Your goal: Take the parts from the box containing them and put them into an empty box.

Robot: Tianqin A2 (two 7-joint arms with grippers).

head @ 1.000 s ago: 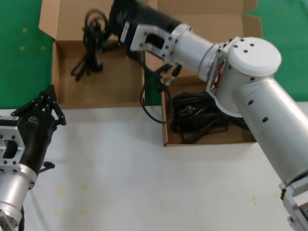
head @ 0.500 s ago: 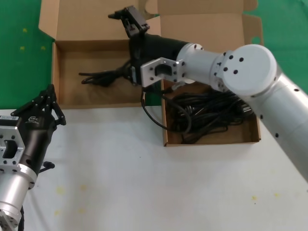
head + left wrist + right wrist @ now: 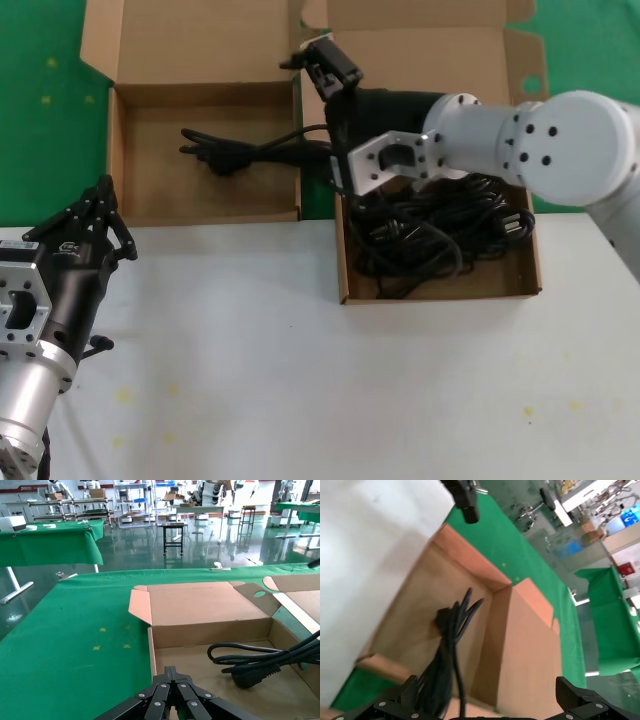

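Note:
One black cord (image 3: 240, 152) lies in the plain-lidded left box (image 3: 135, 200), with its far end trailing over the box's right wall. In the left wrist view the cord's plug (image 3: 255, 675) rests on that box's floor. My right gripper (image 3: 320, 58) hangs open above the gap between the two boxes. The cord (image 3: 447, 650) runs up beside one of its fingers, and nothing sits between the wide jaws. The holed-flap right box (image 3: 345, 290) holds a tangle of cords (image 3: 430, 230). My left gripper (image 3: 92, 222) stays shut and empty at the table's left, near the left box's front corner.
Both boxes sit at the back on green cloth (image 3: 45, 110), their lids standing open behind them. The white table (image 3: 300, 380) stretches in front. My right arm (image 3: 520, 150) reaches over the right box.
My right gripper let the cord down into the left box and swung right toward the box of cords. The cord's end has been pulled slightly right. The left arm has not moved.

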